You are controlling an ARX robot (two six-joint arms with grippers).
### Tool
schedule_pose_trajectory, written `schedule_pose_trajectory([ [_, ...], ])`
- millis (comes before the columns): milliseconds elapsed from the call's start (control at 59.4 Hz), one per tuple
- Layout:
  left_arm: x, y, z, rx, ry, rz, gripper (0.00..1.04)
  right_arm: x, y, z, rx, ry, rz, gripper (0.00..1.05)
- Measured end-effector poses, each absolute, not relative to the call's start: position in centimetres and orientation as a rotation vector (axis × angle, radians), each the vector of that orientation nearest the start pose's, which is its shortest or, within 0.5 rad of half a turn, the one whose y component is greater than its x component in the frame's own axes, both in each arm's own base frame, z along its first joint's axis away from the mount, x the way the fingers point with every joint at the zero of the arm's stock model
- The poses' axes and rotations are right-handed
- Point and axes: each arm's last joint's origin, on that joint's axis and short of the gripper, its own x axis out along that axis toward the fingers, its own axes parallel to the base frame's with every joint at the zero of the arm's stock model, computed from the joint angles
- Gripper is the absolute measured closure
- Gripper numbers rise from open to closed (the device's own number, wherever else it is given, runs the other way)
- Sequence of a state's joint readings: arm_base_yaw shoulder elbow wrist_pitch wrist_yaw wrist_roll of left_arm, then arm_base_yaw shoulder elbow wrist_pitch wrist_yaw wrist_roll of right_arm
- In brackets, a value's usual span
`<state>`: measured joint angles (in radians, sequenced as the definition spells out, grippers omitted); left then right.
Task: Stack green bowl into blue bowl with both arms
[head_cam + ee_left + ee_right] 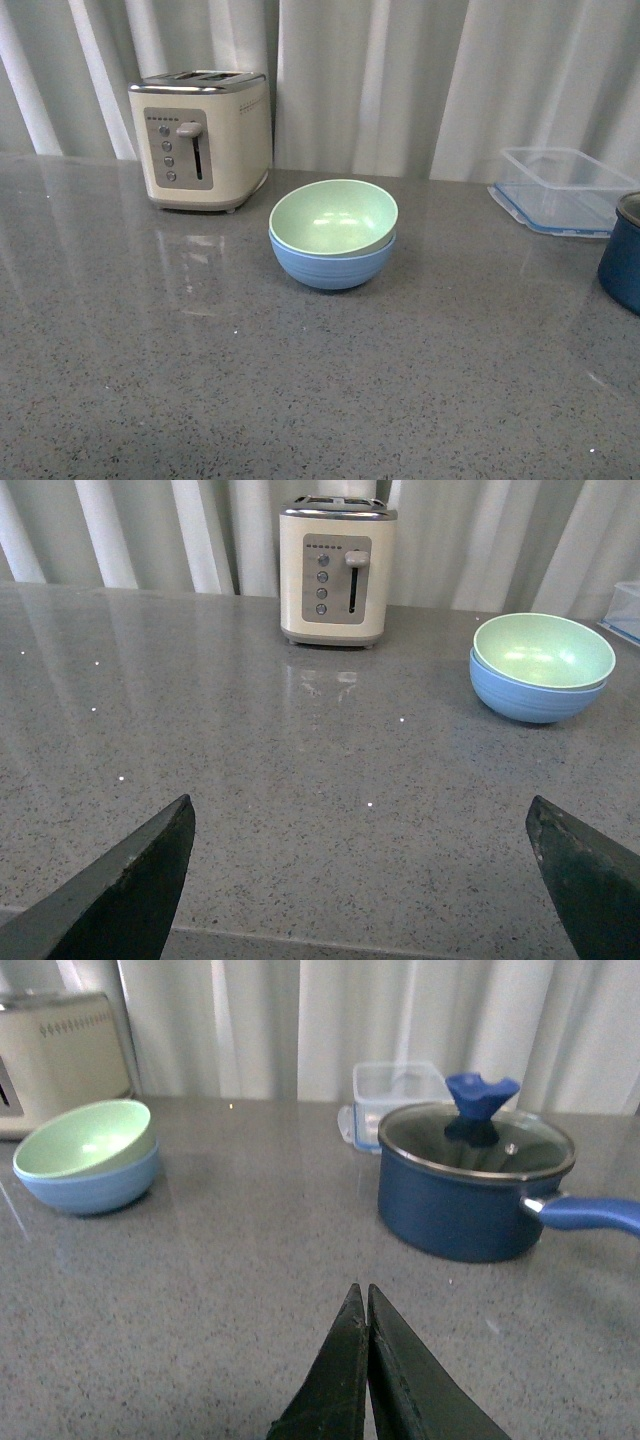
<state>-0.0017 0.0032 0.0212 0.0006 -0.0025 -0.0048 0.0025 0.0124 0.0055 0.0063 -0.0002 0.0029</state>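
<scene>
The pale green bowl (333, 218) sits nested inside the light blue bowl (332, 264) at the middle of the grey countertop (320, 400), slightly tilted. The pair also shows in the left wrist view, green bowl (542, 650) in blue bowl (530, 695), and in the right wrist view, green bowl (83, 1140) in blue bowl (85, 1188). Neither arm shows in the front view. My left gripper (360, 815) is open and empty, well back from the bowls. My right gripper (361, 1290) is shut and empty, also apart from them.
A cream toaster (202, 138) stands at the back left. A clear plastic container (560, 188) and a dark navy pot (622, 250) with a glass lid (475, 1140) stand at the right. White curtains hang behind the counter.
</scene>
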Motion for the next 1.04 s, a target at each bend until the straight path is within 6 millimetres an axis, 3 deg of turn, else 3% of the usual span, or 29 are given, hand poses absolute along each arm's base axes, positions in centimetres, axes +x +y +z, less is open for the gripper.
schedule_pose_trajectory([
  [236,9.66,-0.01,17.05,-0.005,-0.018,0.001,0.07,9.76,0.02,16.51,0.002,-0.002,0.002,1.02],
  [472,9.66,-0.01,17.05,-0.005,-0.019,0.0,0.07,9.76,0.02,16.51,0.002,-0.002,0.002,0.55],
  [556,9.66,-0.01,17.05,-0.005,-0.019,0.0,0.07,9.76,0.02,16.51,0.002,-0.002,0.002,0.33],
  [708,9.66,-0.01,17.05,-0.005,-0.019,0.001,0.07,9.76,0.02,16.51,0.003,-0.002,0.002,0.08],
  [1045,9.66,-0.01,17.05,-0.005,-0.019,0.001,0.07,9.76,0.02,16.51,0.002,-0.002,0.002,0.1],
])
